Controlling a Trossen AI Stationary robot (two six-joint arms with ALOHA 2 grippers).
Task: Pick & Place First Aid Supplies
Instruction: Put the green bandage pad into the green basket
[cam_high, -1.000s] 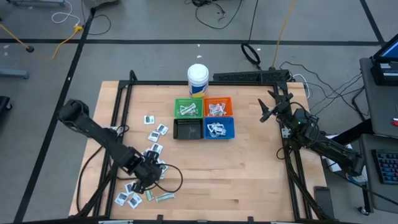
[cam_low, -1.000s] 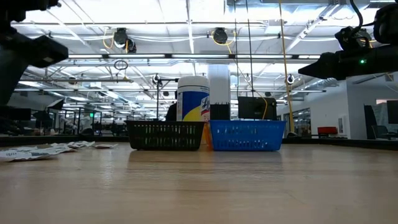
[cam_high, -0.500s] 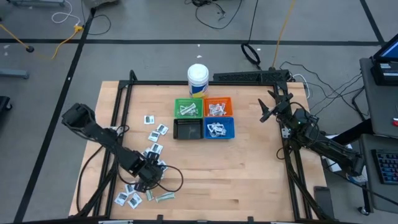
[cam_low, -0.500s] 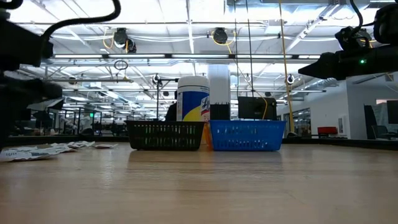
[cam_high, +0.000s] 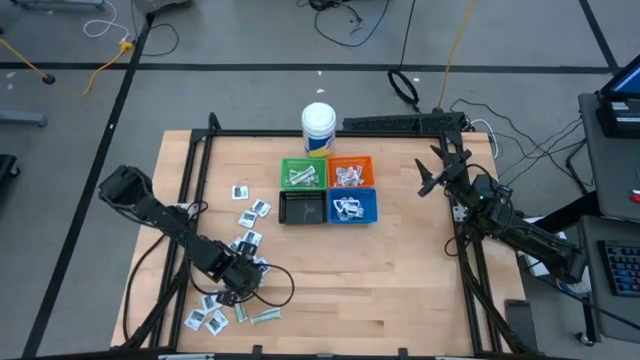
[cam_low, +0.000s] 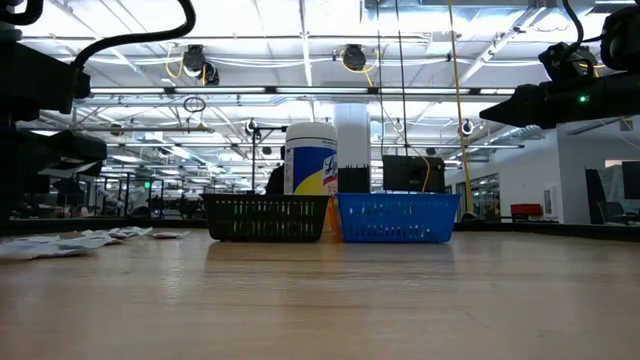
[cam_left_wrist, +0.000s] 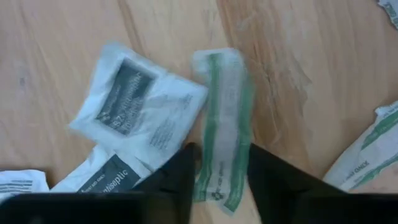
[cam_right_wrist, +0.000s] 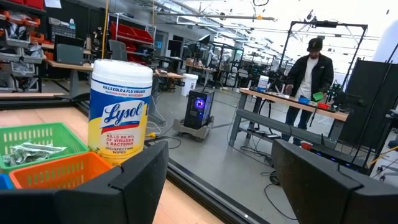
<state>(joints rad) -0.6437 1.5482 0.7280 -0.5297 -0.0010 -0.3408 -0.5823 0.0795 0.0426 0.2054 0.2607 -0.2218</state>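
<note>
First aid supplies scattered near your table's front-left edge, left gripper straddling one pale-green strip, not visibly pinching it, four bins, right gripper spread wide.

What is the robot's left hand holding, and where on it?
The left hand has its fingers on either side of a pale-green strip, at one end. Whether they grip it yet cannot be told.

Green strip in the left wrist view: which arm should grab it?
Left. The left gripper is down over the loose packets with the green strip between its fingers. The right gripper hangs open near the table's far right edge, away from them.
</note>
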